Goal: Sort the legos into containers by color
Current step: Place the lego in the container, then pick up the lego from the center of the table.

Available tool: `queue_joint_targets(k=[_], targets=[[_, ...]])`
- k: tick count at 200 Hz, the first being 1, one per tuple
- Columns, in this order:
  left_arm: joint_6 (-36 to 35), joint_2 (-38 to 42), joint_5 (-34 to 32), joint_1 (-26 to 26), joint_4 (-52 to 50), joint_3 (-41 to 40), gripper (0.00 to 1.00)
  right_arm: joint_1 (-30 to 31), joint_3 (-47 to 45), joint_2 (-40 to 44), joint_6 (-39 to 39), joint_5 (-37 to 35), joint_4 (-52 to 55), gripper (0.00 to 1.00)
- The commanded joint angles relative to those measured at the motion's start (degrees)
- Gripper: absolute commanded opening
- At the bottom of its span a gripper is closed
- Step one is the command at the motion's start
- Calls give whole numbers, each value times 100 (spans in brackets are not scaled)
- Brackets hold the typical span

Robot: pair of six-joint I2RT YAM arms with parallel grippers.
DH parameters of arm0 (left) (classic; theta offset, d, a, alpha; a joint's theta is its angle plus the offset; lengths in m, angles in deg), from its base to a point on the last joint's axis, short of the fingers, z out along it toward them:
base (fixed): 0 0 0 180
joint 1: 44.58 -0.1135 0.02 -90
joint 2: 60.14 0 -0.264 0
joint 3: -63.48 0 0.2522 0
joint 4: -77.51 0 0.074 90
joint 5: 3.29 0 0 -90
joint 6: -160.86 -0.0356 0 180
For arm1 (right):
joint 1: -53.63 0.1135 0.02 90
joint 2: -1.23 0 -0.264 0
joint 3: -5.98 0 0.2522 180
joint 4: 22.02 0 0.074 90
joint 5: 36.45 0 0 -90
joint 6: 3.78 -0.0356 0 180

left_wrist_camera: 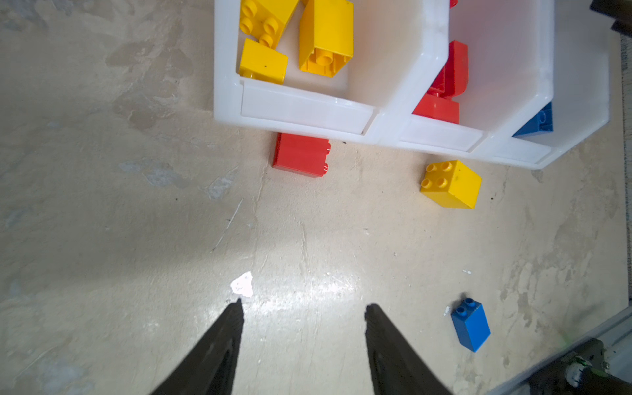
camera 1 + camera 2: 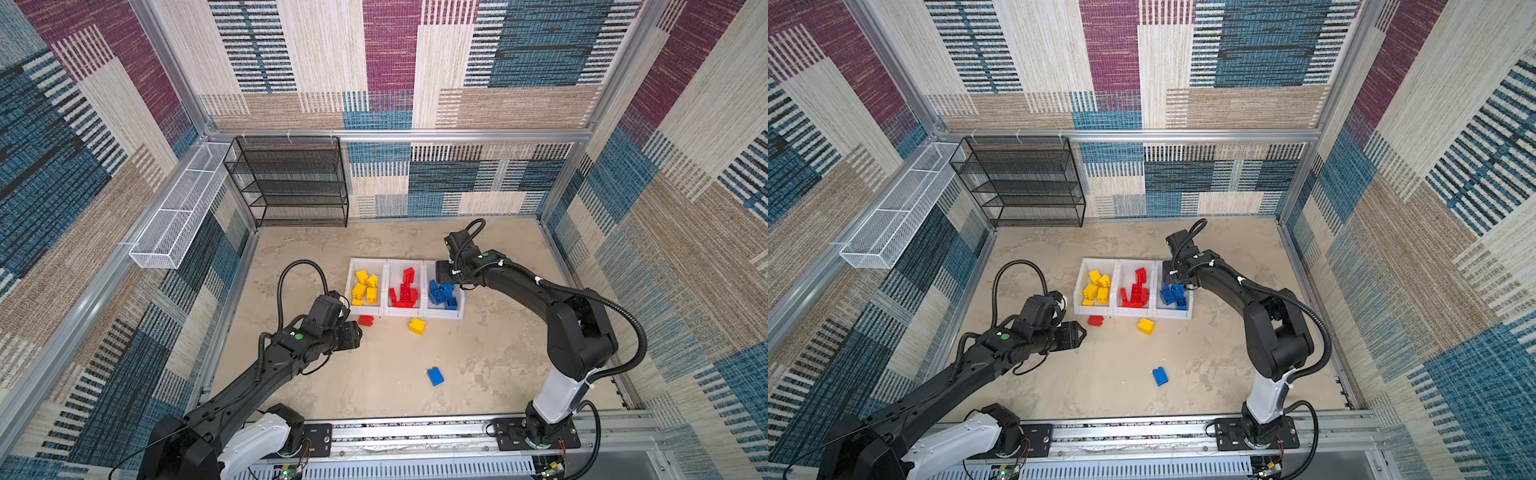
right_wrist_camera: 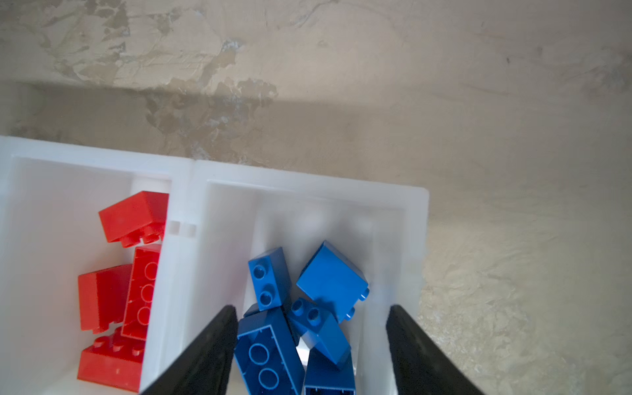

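Note:
Three joined white containers (image 2: pixel 365 311) stand mid-table in both top views. The left one holds yellow legos (image 2: pixel 365 287), the middle one red legos (image 2: pixel 405 292), the right one blue legos (image 2: pixel 443 296). A red lego (image 2: pixel 366 320), a yellow lego (image 2: pixel 417 326) and a blue lego (image 2: pixel 435 376) lie loose on the table. My left gripper (image 1: pixel 302 304) hovers open and empty over bare table, short of the red lego (image 1: pixel 301 155). My right gripper (image 3: pixel 311 309) hangs open above the blue legos (image 3: pixel 328 284) in their container (image 3: pixel 307 178), gripping nothing.
A black wire-mesh rack (image 2: pixel 291 183) stands at the back left. A long white mesh basket (image 2: pixel 183 212) hangs on the left wall. A metal rail (image 2: pixel 415 432) runs along the table's front edge, and patterned walls close in the table on three sides.

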Motion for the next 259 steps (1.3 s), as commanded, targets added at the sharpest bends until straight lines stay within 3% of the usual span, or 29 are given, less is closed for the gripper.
queue_joint_targets(k=[1,49,121,259], targets=[[42,-28,-83,-4,-50,5,61,8,-144,238,-89,95,-85,73],[-199,-375,-104,5,76,132,61,3,-838,1149,-300,221,-99,72],[-784,-1551,-303,118,209,665,64,5,-1675,2276,-617,278,4,70],[-1544,-2847,-1260,530,781,1240,65,3,-1963,2636,-758,285,62,69]])
